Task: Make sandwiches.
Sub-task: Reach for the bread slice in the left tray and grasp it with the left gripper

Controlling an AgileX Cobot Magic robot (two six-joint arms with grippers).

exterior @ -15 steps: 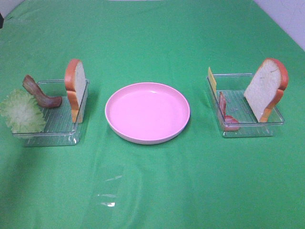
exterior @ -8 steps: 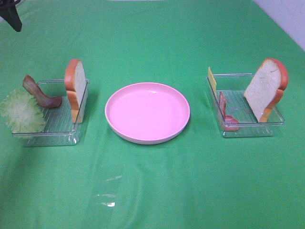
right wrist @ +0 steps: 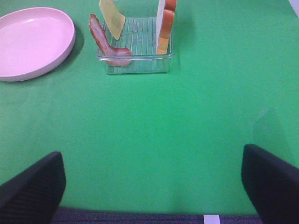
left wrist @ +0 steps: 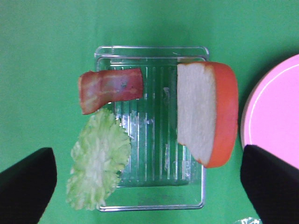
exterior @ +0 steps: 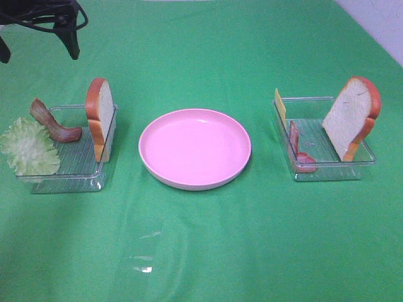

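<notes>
A green cloth [exterior: 201,251] lay under everything in view. 1 round pink plate [exterior: 194,150] sat at its middle, shallow, flat on the cloth. 2 clear trays flanked it. The left tray [exterior: 66,182] and the right tray [exterior: 327,173] each stood near the plate without touching it. Both were rectangular, with rounded corners, low walls and ribbed floors, their long sides running front to back. Faint shiny marks [exterior: 143,255] showed on the cloth in front of the plate, toward the left. A pale wall [exterior: 381,25] cut the far right corner.
</notes>
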